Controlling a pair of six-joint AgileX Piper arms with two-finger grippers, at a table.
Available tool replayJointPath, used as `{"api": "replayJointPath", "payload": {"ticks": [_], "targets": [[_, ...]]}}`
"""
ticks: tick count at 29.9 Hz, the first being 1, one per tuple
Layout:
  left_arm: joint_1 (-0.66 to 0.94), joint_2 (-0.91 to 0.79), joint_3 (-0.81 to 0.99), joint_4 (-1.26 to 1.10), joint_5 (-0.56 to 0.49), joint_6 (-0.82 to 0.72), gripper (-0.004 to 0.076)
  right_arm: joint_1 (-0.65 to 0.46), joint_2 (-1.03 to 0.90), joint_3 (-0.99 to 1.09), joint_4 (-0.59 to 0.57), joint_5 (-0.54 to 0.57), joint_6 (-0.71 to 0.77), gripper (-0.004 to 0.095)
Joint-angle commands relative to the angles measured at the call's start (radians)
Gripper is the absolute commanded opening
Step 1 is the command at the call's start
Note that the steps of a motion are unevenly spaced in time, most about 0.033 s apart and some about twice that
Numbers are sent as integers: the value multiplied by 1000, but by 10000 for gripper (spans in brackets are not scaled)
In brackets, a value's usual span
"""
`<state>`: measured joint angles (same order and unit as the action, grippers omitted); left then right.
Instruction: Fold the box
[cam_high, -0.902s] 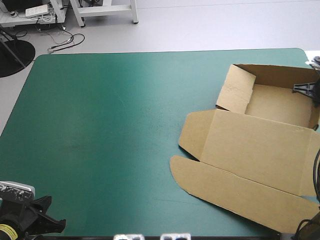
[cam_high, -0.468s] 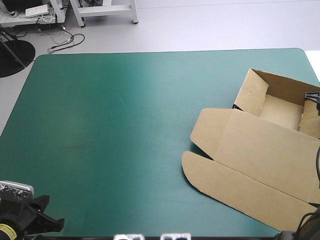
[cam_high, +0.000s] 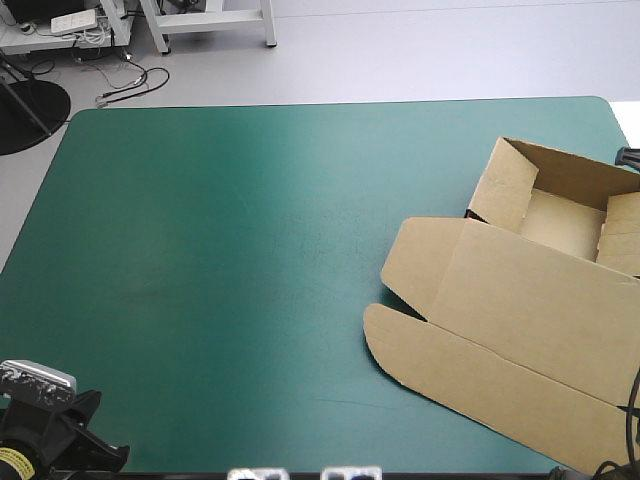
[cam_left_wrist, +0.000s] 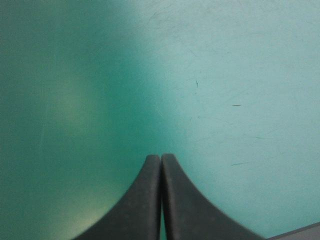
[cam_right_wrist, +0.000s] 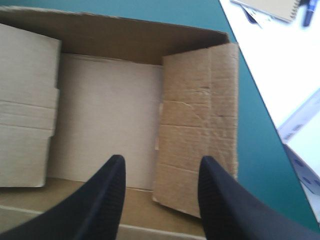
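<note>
The brown box (cam_high: 520, 320) lies at the table's right side. Its tray (cam_high: 560, 215) has walls raised, and the lid (cam_high: 500, 370) lies flat toward the front edge. In the right wrist view my right gripper (cam_right_wrist: 162, 160) is open just above the tray's near wall, looking onto the tray floor (cam_right_wrist: 107, 115). One side wall (cam_right_wrist: 200, 130) stands ahead of its one finger, and a folded-in flap (cam_right_wrist: 25, 100) lies on the other side. My left gripper (cam_left_wrist: 161, 159) is shut over bare teal-green cover, at the table's front left corner (cam_high: 112, 455).
Past the table's right edge, beside the tray, lies a white surface (cam_right_wrist: 285, 75) with a notebook (cam_right_wrist: 272, 7) on it. The box's right part runs out at the table's right edge. Teal-green cover (cam_high: 250, 250) spans the left and middle.
The box slid to the right and the tray's side wall came up. Just before now, the right gripper drew back out of the tray toward the table's right edge. The left arm barely moved.
</note>
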<state>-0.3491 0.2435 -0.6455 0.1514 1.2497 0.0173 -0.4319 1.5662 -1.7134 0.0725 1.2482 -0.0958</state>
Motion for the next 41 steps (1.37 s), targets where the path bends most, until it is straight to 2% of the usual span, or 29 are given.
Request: {"api": "replayJointPath", "payload": {"ticks": [1,5,8,21,31,41], "targets": [[-6,16,-13,-58,-103,78,-10,4,-119,-20,110,3,-27,297],[-6,14,38,-117,-163,101,-10,44,-219,78,110,3,-56,77],[-6,14,67,-133,-164,101,-10,89,-317,220,108,-3,-75,-20],[-6,12,97,-141,-215,131,-10,291,-809,800,109,-118,-85,-19],[-6,-55,138,-171,-215,131,-10,292,-1134,1104,114,-177,-107,-19],[-6,-55,138,-170,-199,104,-10,292,-1317,1207,114,-229,-106,-20]]}}
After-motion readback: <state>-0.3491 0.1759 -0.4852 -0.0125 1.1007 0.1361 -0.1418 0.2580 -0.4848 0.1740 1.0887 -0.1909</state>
